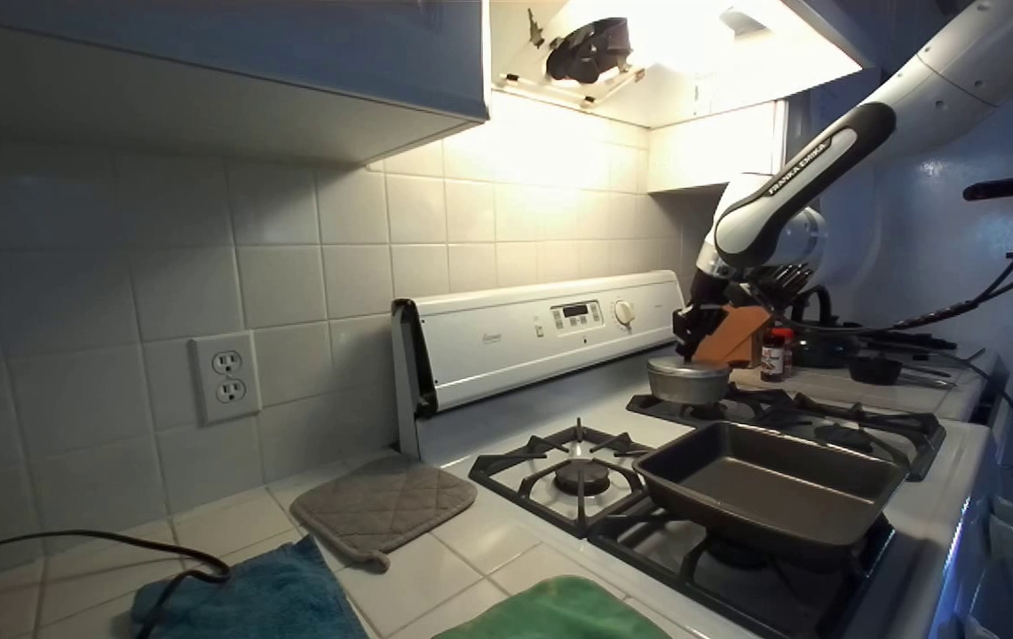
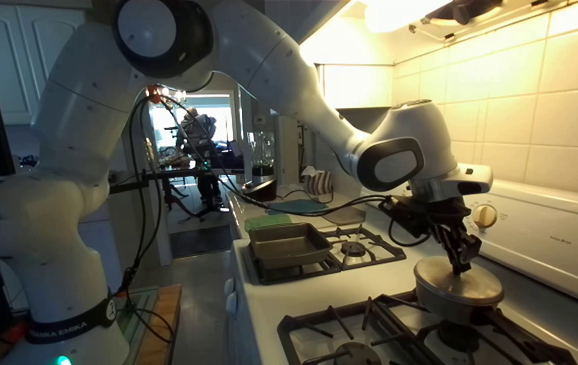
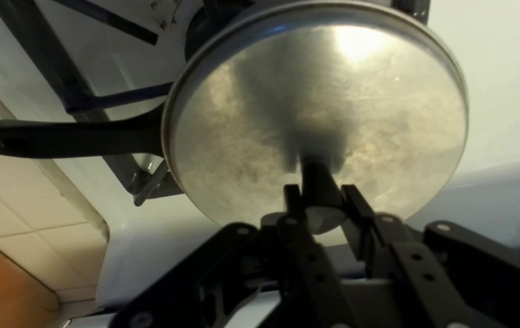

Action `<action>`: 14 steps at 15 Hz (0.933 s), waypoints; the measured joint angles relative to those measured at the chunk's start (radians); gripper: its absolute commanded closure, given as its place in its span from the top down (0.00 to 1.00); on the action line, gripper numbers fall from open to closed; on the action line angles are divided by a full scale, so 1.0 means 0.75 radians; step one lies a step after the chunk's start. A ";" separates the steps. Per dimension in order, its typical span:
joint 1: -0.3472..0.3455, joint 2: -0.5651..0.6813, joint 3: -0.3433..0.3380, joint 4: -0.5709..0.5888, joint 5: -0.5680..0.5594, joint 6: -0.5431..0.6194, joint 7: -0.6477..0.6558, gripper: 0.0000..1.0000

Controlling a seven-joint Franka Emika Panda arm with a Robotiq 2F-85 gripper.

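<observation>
One metal lid (image 3: 250,123) covers the pot (image 2: 445,310) at the lower right of an exterior view, its knob (image 3: 320,184) pinched by the gripper (image 3: 321,188). The lid looks stiff, light and slick, so the knob seems the best hold; the pot's handle (image 3: 82,137) points left in the wrist view.
</observation>
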 measured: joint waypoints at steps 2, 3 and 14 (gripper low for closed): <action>0.000 0.000 0.000 0.000 0.000 0.000 0.000 0.06; 0.000 0.000 0.000 0.000 0.000 0.000 0.000 0.06; 0.000 -0.034 0.010 0.005 0.000 0.001 0.000 0.06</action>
